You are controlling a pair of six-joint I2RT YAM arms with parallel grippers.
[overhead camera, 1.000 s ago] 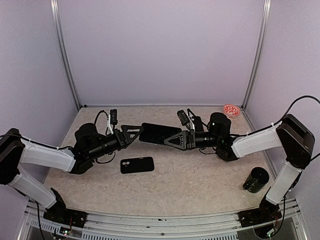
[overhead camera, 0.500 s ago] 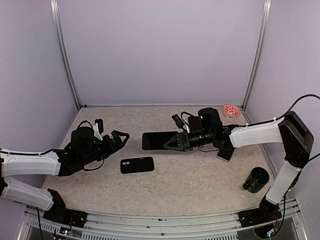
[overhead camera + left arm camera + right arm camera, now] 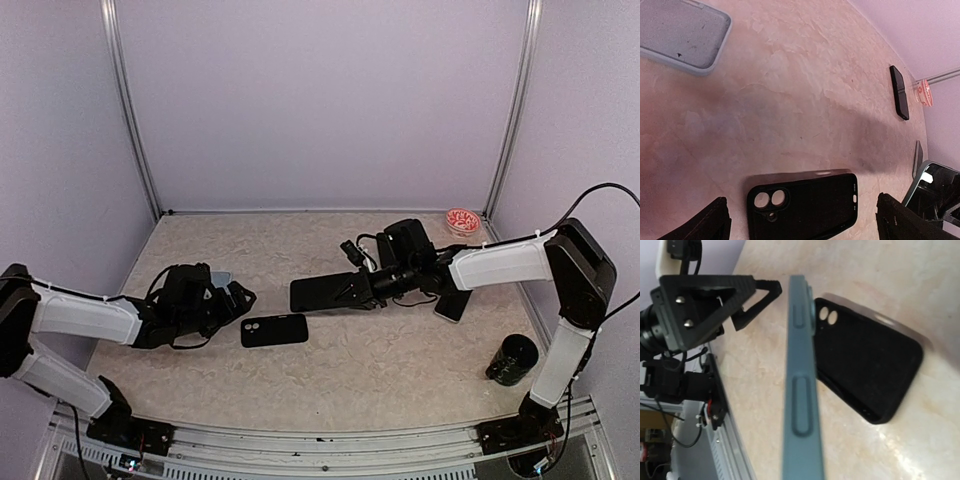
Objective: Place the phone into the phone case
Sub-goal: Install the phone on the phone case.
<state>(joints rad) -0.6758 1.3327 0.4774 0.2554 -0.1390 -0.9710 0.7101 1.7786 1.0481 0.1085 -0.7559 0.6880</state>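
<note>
Fingers of my left gripper [image 3: 243,305] stand wide, just left of the black phone case [image 3: 274,329] lying mid-worktop. My right gripper [image 3: 350,292] pinches the phone [image 3: 318,293] just beyond the case. A flat dark slab [image 3: 452,305] and a black cylinder [image 3: 513,360] sit toward the right edge, a grey case [image 3: 682,35] at left.

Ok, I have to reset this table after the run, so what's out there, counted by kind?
phone cases: 2, black case and grey case
phone: 1
flat slabs, phone or case unclear: 2, grey slab, black slab
dish: 1
black cylinder: 1
total: 7
</note>
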